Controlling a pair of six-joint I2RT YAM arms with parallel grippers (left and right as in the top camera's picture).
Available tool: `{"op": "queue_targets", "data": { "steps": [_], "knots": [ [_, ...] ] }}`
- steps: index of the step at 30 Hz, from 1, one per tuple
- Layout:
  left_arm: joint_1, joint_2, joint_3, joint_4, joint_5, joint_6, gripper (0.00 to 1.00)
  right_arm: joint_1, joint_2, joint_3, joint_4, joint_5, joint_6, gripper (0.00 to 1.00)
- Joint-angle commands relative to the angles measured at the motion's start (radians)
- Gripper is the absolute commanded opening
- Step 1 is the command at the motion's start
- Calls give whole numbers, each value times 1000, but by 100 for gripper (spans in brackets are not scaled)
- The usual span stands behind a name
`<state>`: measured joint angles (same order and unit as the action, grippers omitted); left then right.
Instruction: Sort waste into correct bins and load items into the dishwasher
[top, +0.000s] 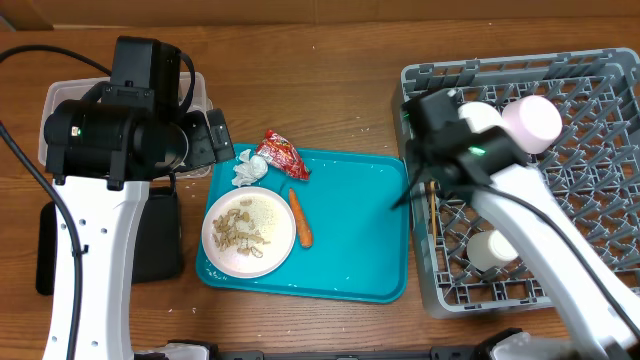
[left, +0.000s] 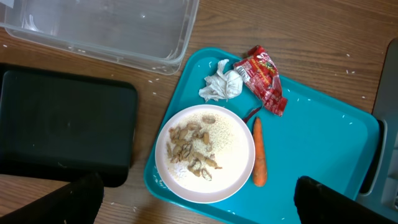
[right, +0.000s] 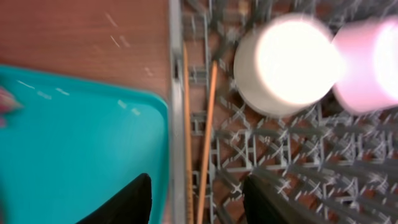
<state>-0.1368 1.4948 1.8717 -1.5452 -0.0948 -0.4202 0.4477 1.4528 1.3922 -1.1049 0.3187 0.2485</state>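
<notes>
The red crinkled snack wrapper (left: 264, 79) carries pale printing too small to read. It lies at the far left of the teal plastic tray (left: 323, 155), touching a small crumpled white tissue (left: 221, 87) on its left. Nearer, a round white plate (left: 239, 180) holds brownish rice-like food scraps (left: 193, 149), with an orange carrot piece (left: 259, 155) just beside its right rim. On the wooden surface (top: 350, 80) to the left sit a clear rectangular plastic tub (left: 106, 31) and, nearer, a flat black rectangular tray (left: 62, 124). The left arm's fingers (left: 84, 199) hang spread wide above the plate, grasping nothing. Thin pale wooden chopsticks (right: 208, 124) lie along the left wall inside the grey latticed dish rack (right: 280, 162). The right arm's fingers (right: 134, 202) are released, one on either side of them. A small round white bowl (right: 286, 65), blurred, sits farther in.
</notes>
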Motion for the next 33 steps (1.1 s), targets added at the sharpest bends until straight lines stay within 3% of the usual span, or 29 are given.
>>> {"op": "queue_targets", "data": {
  "steps": [1, 5, 6, 14, 25, 30, 33],
  "knots": [
    [-1, 6, 10, 2, -6, -14, 100, 5, -174, 92, -22, -36, 45, 56],
    [-1, 6, 10, 1, -6, -14, 100, 5, -347, 102, -35, -38, 48, 87],
    [-1, 6, 10, 2, -6, -14, 100, 5, -383, 102, -34, -45, 47, 100],
    [-1, 6, 10, 2, -6, -14, 100, 5, -568, 102, -39, -74, 47, 100],
    [-1, 6, 10, 2, -6, -14, 100, 5, -574, 101, -72, -74, 47, 100],
    [-1, 6, 10, 5, -46, 39, 100, 5, -574, 101, -73, -74, 47, 100],
    [-1, 6, 10, 17, 20, -21, 100, 5, -574, 101, -73, -74, 47, 100]
  ]
}}
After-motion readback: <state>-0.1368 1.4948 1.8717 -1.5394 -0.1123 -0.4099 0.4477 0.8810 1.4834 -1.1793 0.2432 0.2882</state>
